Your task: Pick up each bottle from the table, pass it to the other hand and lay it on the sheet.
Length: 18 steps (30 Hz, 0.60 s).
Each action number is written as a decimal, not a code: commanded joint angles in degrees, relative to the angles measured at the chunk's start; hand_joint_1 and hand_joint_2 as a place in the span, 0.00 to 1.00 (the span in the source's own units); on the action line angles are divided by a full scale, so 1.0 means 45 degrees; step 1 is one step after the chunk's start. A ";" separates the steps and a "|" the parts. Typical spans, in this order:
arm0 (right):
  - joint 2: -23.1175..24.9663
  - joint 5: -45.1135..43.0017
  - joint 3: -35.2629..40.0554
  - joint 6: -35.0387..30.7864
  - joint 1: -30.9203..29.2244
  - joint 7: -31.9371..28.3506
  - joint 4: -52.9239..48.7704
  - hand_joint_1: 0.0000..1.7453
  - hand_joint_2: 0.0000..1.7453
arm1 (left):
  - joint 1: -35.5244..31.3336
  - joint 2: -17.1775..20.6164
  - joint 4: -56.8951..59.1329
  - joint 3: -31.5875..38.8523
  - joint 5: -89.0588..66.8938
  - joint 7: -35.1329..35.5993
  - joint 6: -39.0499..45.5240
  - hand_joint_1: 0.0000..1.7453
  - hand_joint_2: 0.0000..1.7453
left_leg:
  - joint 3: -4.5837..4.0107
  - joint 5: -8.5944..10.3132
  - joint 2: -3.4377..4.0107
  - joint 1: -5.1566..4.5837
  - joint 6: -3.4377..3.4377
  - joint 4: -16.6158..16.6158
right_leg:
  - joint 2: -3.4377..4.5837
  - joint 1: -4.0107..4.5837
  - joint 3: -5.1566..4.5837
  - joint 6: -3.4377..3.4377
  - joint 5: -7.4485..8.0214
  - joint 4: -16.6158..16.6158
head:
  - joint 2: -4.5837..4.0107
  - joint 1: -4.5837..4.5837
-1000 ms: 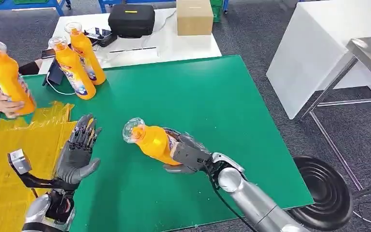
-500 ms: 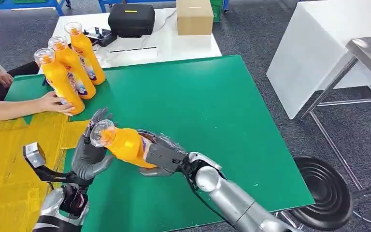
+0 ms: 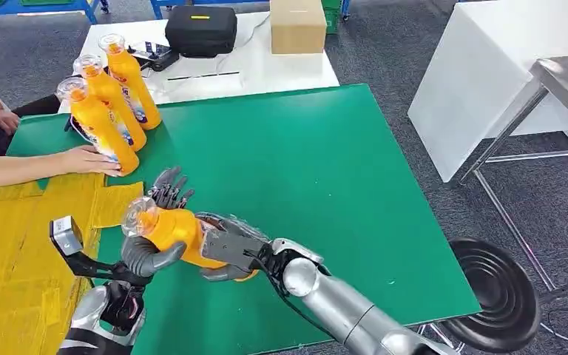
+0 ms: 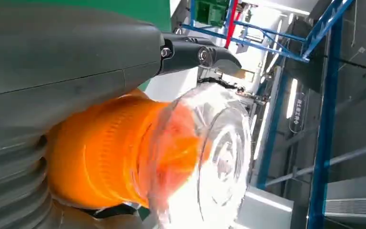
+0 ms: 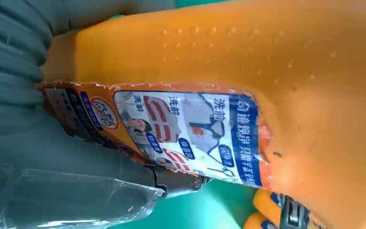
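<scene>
**Q:** Four orange bottles total, right? What's the one in the robot's hand look like?

**A:** Yep. The held bottle is glossy orange plastic with a clear domed cap, lying on its side above the near left part of the green worktop, cap pointing left. In the right wrist view its side has rows of small raised dots and a blue, white and red printed label with a ragged edge. The left wrist view shows fine ribbing on the orange neck under the see-through cap.

**Q:** Who's actually holding it?

**A:** Just the right hand. The right hand has its grey fingers wrapped round the body and label. The left hand has its thick thumb spread open along the near side of the neck end and its dark fingers sticking up behind it, so it's open around that end, not holding it yet.

**Q:** And the rest?

**A:** Three bottles stand upright in a tight row at the far left corner of the matte green worktop. A person's hand rests on the nearest one. A crinkly yellow sheet covers the near left side. Past the worktop, a white table carries a black zipped case and a cardboard box.
</scene>
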 commanded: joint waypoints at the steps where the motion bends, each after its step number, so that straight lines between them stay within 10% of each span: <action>1: 0.0017 0.0030 0.0590 0.0088 -0.0860 -0.0104 0.2103 1.00 1.00 | -0.0516 0.0438 0.0759 -0.0592 0.0357 0.0169 -0.0534 0.00 1.00 | 0.0034 -0.0007 -0.0045 0.0010 -0.0009 -0.0004 | 0.0010 0.0004 0.0041 0.0001 -0.0009 -0.0009 | 0.0000 -0.0005; 15: 0.0195 0.0520 0.0826 0.0135 -0.0790 -0.0159 0.2753 1.00 1.00 | -0.0778 0.0597 0.1038 -0.0546 0.0392 0.0205 -0.0555 0.00 1.00 | 0.0022 -0.0004 -0.0044 0.0012 -0.0011 -0.0001 | 0.0000 0.0008 0.0029 -0.0002 -0.0008 -0.0007 | 0.0000 -0.0005; 16: 0.0217 0.0547 0.0842 0.0112 -0.0788 -0.0157 0.2763 1.00 1.00 | -0.0835 0.0669 0.1115 -0.0592 0.0347 0.0235 -0.0615 0.22 1.00 | 0.0048 -0.0016 -0.0071 0.0027 -0.0020 0.0007 | 0.0012 0.0019 0.0059 -0.0006 -0.0018 -0.0006 | 0.0000 -0.0005; 17: 0.0228 0.0561 0.0854 0.0115 -0.0803 -0.0158 0.2780 1.00 1.00 | -0.0865 0.0710 0.1161 -0.0627 0.0310 0.0234 -0.0655 1.00 1.00 | 0.0017 -0.0002 -0.0032 0.0003 -0.0007 -0.0003 | 0.0005 0.0000 0.0019 0.0000 -0.0006 -0.0003 | 0.0000 -0.0005; 18: 0.0240 0.0565 0.0853 0.0106 -0.0820 -0.0156 0.2786 1.00 1.00 | -0.0916 0.0802 0.1176 -0.0709 0.0133 0.0259 -0.0672 1.00 1.00 | 0.0030 -0.0007 -0.0042 0.0010 -0.0011 -0.0001 | 0.0010 0.0006 0.0034 -0.0001 -0.0010 -0.0004 | 0.0000 -0.0005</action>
